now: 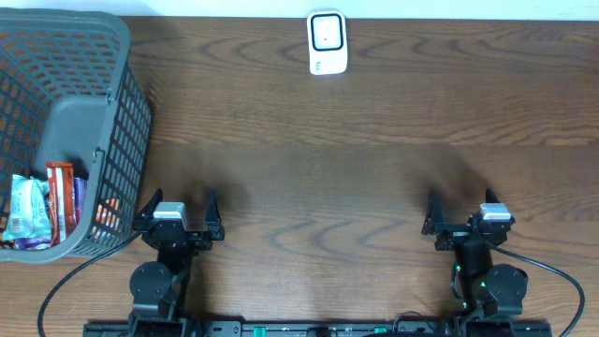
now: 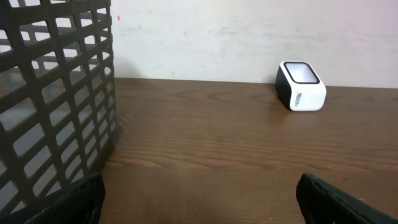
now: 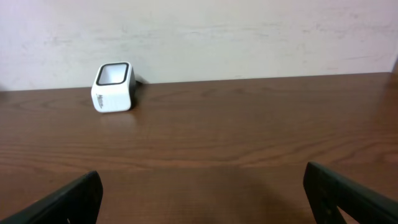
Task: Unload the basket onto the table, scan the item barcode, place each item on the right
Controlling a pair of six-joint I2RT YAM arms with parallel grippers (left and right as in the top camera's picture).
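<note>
Two grippers sit at the bottom of the overhead frame, both with jaws spread wide and nothing between them. The left gripper (image 1: 179,210) is at lower left and the right gripper (image 1: 462,208) at lower right, well apart from each other above the dark wooden table (image 1: 328,178). A grey plastic basket (image 1: 129,117) fills the upper and middle left of that frame, its lower right corner just beside the left gripper. Inside it, against the lower left wall, lie wrapped snack packets: a pale blue-and-white packet (image 1: 26,208) and a red-and-white bar wrapper (image 1: 61,195) beside it, with a strip of purple showing next to that. These lie to the left of the left gripper, behind the basket wall, and far across the frame from the right gripper. No barcode can be made out on them. The white barcode scanner (image 1: 328,42) stands at top centre by the far table edge, well apart from both grippers and roughly midway between them across the frame. In the left wrist view the scanner (image 2: 301,86) is at upper right and the basket's lattice wall (image 2: 56,93) fills the left side, with the dark fingers (image 2: 68,202) only in the bottom corners. In the right wrist view the scanner (image 3: 113,87) is at upper left, and the fingers (image 3: 348,199) again reach only the bottom corners over bare wood.
</note>
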